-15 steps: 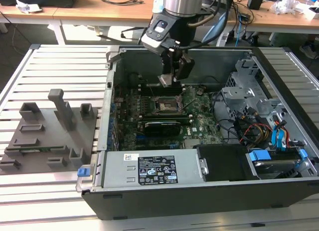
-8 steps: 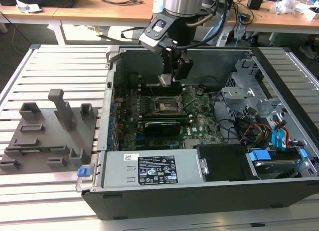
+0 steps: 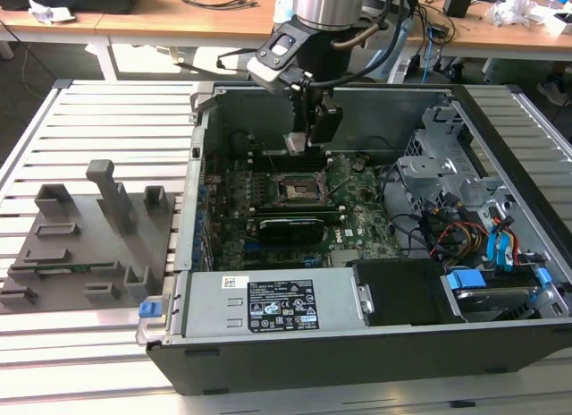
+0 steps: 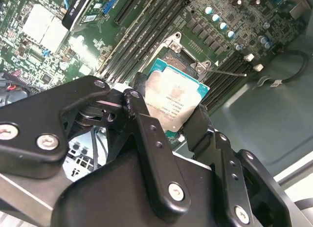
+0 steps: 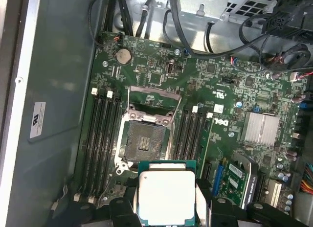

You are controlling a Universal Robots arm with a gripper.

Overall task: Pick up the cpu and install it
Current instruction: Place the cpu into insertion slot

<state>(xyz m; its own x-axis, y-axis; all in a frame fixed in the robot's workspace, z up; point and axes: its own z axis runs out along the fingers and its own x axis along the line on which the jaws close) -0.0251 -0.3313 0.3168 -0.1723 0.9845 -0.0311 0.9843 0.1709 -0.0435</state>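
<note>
The cpu is a flat square chip with a silvery top plate and a thin green border, and my gripper is shut on it by two opposite edges. In the exterior view the gripper hangs inside the open computer case with the cpu a short way above the motherboard. The open socket, its frame and lever raised, lies just beyond the held cpu in the first wrist view. In the second wrist view the socket shows behind the chip. The chip touches nothing but the black fingers.
Memory slots flank the socket on both sides. A graphics card and a power supply sit nearer the case front. A drive cage and cables fill the exterior view's right. A grey tray with blocks lies outside the case.
</note>
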